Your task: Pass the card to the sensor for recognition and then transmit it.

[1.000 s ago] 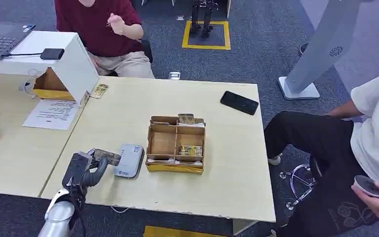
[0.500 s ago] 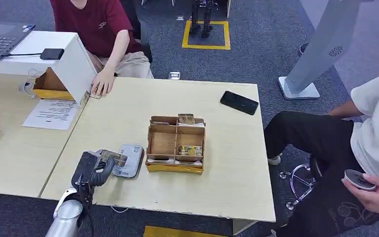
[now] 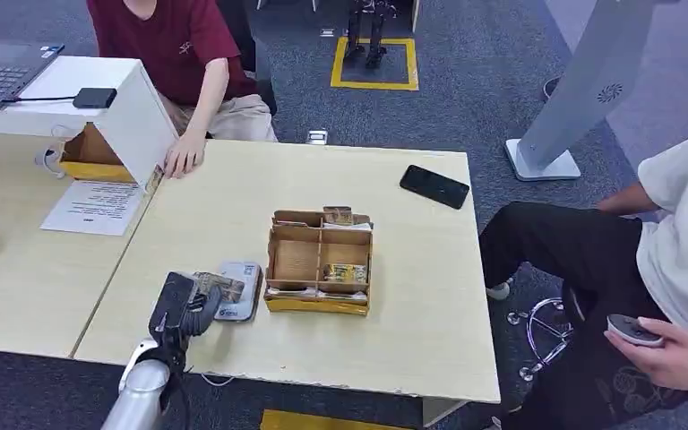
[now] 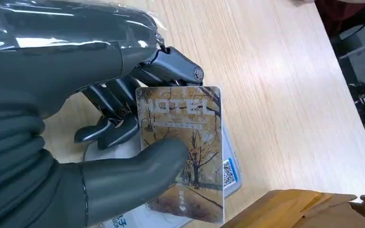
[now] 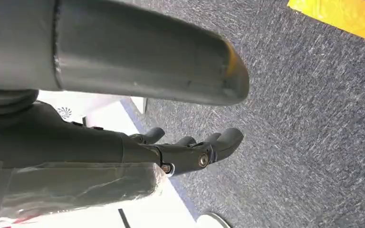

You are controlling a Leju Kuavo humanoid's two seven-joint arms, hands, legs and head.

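Observation:
My left hand (image 3: 184, 307) holds a hotel card (image 3: 219, 286) with an autumn tree picture, pinched between thumb and fingers. The card (image 4: 184, 152) hovers flat over the grey-white card sensor (image 3: 238, 290), covering the middle of its left side; whether it touches I cannot tell. In the left wrist view the sensor (image 4: 229, 173) peeks out under the card with a QR label. My right hand (image 5: 190, 151) hangs by my side above the carpet, fingers loosely extended and holding nothing.
A cardboard divider box (image 3: 320, 261) with more cards stands right beside the sensor. A black phone (image 3: 434, 186) lies at the far right of the table. A person in red rests a hand (image 3: 182, 156) on the far-left table edge. Another person sits at the right.
My left hand has moved right with the card, bringing it from beside the sensor to over it. The person in red lowered a hand onto the table's far corner.

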